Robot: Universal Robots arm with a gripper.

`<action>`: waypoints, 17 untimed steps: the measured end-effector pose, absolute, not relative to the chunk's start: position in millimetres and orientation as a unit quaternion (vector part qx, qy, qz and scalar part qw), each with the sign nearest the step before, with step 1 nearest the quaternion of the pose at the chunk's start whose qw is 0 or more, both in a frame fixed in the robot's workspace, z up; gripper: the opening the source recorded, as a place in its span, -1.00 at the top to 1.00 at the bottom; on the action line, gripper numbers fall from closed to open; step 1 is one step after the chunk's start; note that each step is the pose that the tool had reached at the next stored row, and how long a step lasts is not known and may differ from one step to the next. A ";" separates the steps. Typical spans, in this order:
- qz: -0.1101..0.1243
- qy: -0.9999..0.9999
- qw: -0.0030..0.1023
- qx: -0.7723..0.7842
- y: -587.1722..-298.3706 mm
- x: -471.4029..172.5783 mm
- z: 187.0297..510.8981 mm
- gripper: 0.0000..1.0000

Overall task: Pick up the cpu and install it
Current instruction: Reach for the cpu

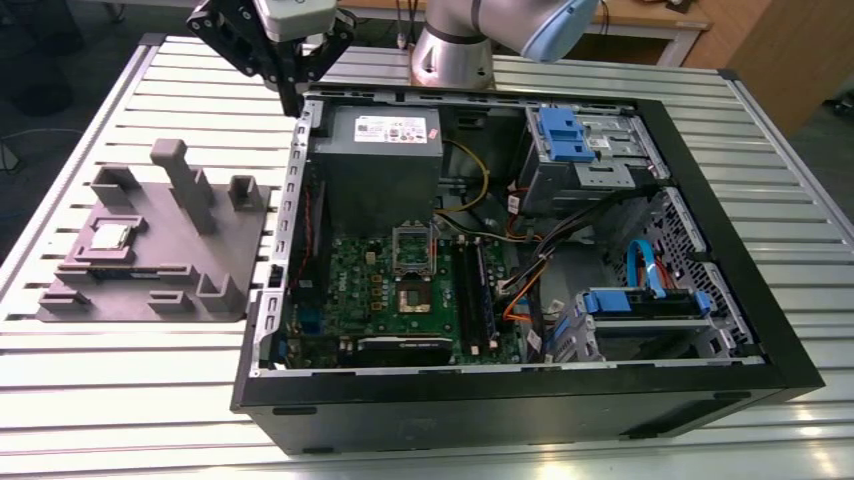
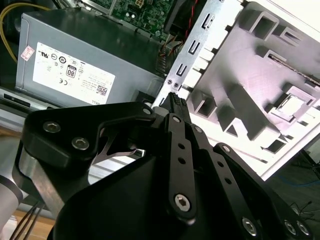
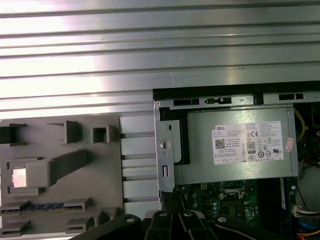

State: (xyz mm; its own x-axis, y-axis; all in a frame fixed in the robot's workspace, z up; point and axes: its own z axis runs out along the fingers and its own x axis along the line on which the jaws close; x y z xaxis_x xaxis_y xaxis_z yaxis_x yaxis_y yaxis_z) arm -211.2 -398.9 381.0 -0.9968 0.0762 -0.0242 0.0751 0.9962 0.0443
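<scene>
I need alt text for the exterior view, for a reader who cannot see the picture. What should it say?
The gripper, shut and empty, hangs above a corner of an open computer case on a slatted metal table. The cpu lies in a grey holder tray at the exterior view's left, apart from the gripper.

I count one open computer case [image 1: 507, 410], one grey fixture tray [image 1: 234, 235] beside the case holding one cpu [image 1: 108, 236], and one power supply [image 1: 383, 170] inside it.
</scene>
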 end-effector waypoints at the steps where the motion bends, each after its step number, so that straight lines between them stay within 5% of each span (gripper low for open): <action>1: 0.022 0.999 0.013 0.038 -398.9 -211.4 380.9 0.80; 17: 0.022 0.999 0.013 0.038 -398.9 -215.4 380.2 0.80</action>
